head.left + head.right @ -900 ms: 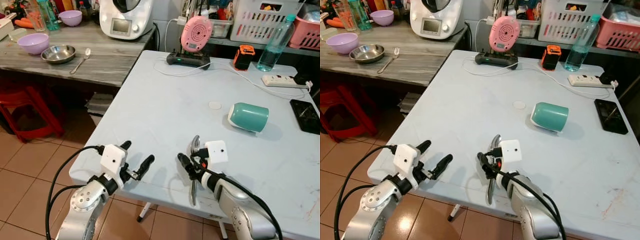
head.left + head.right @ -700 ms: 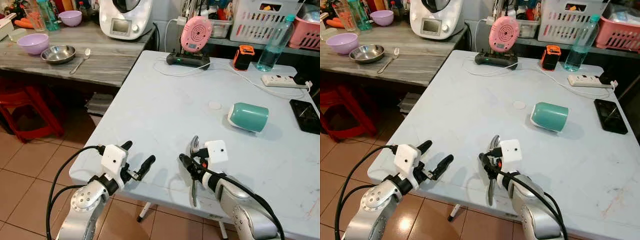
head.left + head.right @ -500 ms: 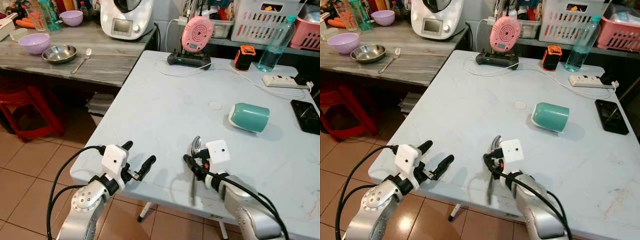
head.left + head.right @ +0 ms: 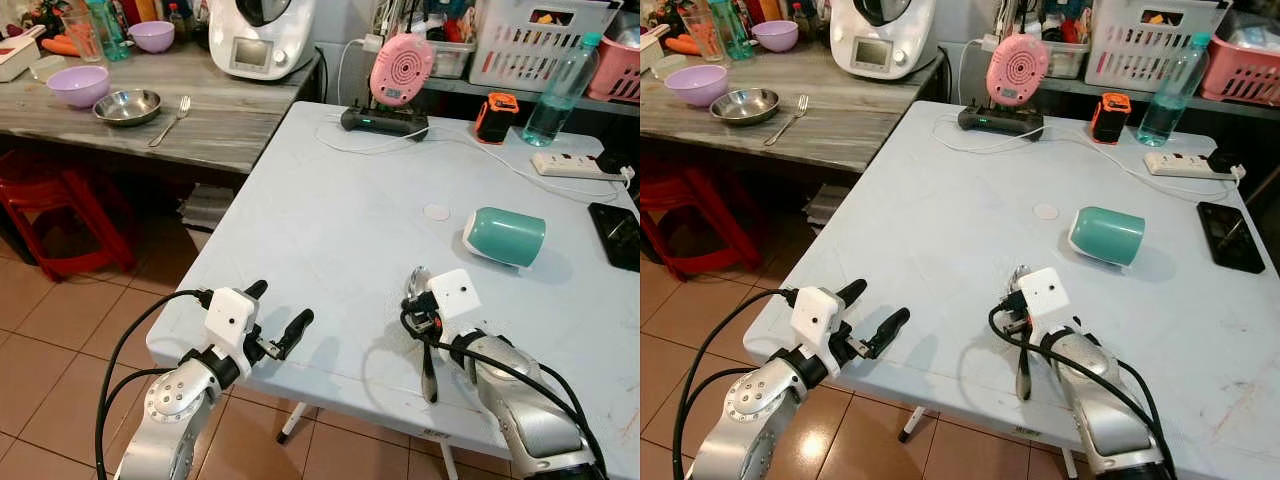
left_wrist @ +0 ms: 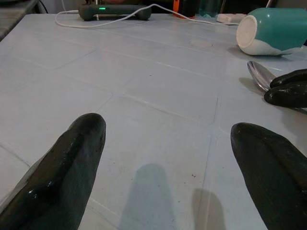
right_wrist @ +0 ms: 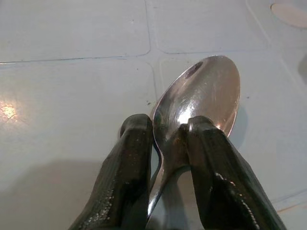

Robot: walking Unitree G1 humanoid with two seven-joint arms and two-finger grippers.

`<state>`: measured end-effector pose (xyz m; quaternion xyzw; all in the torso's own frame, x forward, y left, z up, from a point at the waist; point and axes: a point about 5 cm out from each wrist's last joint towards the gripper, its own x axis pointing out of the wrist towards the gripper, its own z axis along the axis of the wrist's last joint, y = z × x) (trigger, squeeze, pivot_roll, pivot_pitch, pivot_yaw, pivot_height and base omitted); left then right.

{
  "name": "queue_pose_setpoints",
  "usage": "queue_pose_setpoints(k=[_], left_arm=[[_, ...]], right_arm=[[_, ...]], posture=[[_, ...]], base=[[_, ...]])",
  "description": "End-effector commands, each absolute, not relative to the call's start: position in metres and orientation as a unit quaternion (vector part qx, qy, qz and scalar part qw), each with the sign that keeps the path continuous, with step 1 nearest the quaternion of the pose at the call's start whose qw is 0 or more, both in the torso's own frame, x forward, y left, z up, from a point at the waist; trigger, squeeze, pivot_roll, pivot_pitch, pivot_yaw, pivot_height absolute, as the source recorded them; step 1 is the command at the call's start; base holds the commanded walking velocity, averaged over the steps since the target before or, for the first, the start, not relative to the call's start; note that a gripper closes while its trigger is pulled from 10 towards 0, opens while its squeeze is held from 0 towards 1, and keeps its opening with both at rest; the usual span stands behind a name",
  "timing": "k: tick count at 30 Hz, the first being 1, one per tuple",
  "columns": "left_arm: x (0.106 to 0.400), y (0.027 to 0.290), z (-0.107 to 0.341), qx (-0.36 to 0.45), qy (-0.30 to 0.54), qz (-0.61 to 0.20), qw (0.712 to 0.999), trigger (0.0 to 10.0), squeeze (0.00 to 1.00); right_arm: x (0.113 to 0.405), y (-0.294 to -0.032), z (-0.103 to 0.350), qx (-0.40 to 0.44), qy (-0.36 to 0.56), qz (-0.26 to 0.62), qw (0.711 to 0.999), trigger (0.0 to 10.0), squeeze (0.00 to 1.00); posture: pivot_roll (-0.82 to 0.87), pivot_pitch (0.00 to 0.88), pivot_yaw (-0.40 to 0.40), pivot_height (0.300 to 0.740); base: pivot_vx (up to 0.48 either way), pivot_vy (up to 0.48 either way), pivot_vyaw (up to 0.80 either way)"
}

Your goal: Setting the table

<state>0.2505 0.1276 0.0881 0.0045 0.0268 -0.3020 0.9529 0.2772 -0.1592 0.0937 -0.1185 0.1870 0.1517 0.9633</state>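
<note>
Steel spoon sits clamped at its neck in the right end effector, bowl forward and low over the bench, probably for laying at a place setting. Left end effector hovers near the front edge, fingers spread and empty.

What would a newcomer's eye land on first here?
Probably the right gripper shut on a metal spoon low over the near edge of the white table. Next, the teal cup lying on its side further back to the right, and the open left gripper at the near left corner.
</note>
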Motion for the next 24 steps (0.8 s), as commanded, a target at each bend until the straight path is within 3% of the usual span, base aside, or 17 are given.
queue_pose_setpoints(k=[1, 3, 4, 5, 14, 20, 24], left_arm=[[0.252, 0.127, 0.091, 0.009, 0.022, -0.3, 0.954, 10.0, 0.0], [0.252, 0.128, 0.091, 0.009, 0.022, -0.299, 0.954, 10.0, 0.0], [0.253, 0.128, 0.092, 0.01, 0.021, -0.299, 0.954, 10.0, 0.0], [0.253, 0.129, 0.092, 0.01, 0.02, -0.298, 0.954, 10.0, 0.0], [0.255, 0.131, 0.097, 0.005, 0.008, -0.302, 0.953, 10.0, 0.0], [0.254, 0.132, 0.101, 0.003, 0.001, -0.316, 0.949, 10.0, 0.0], [0.253, 0.132, 0.102, 0.001, -0.001, -0.329, 0.944, 10.0, 0.0]], right_arm=[[0.279, -0.161, 0.094, -0.123, 0.181, 0.14, 0.966, 10.0, 0.0], [0.28, -0.16, 0.096, -0.119, 0.176, 0.139, 0.967, 10.0, 0.0], [0.28, -0.159, 0.098, -0.115, 0.171, 0.138, 0.969, 10.0, 0.21], [0.28, -0.158, 0.099, -0.11, 0.167, 0.138, 0.97, 10.0, 1.0], [0.274, -0.145, 0.117, -0.035, 0.132, 0.096, 0.986, 10.0, 1.0], [0.261, -0.131, 0.12, 0.003, 0.148, 0.101, 0.984, 10.0, 1.0], [0.254, -0.135, 0.118, -0.002, 0.17, 0.093, 0.981, 10.0, 1.0]], posture=[[-0.04, 0.057, -0.015, 0.74], [-0.04, 0.057, -0.015, 0.74], [-0.04, 0.057, -0.015, 0.74], [-0.04, 0.057, -0.015, 0.74], [-0.04, 0.054, -0.014, 0.74], [-0.05, 0.056, -0.013, 0.74], [-0.05, 0.055, -0.011, 0.74]], base=[[0.0, 0.0, 0.0], [0.0, 0.0, 0.0], [0.0, 0.0, 0.0], [0.0, 0.0, 0.0], [0.0, 0.0, 0.0], [0.0, 0.0, 0.0], [0.0, 0.0, 0.0]])
